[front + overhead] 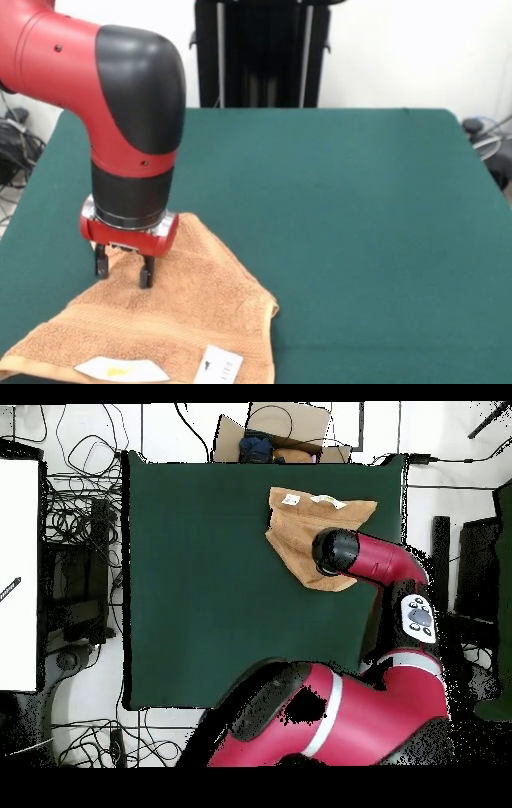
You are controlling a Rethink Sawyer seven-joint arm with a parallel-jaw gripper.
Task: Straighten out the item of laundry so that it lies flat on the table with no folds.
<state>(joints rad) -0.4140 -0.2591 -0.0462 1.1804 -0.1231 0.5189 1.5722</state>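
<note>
At front view's left, one red-and-black arm reaching down, gripper (123, 268) with fingers apart, tips pressing into one orange-tan towel (188, 320). Lying bunched into a rough triangle near the left front corner of one green counter (344, 208), far point raised, upper layer seemingly doubled over. Rightward, two white tags (218, 366) along the near edge, one with yellow print. Probably mid-grasp on a fold; next likely closing, then dragging outward to spread flat.
</note>
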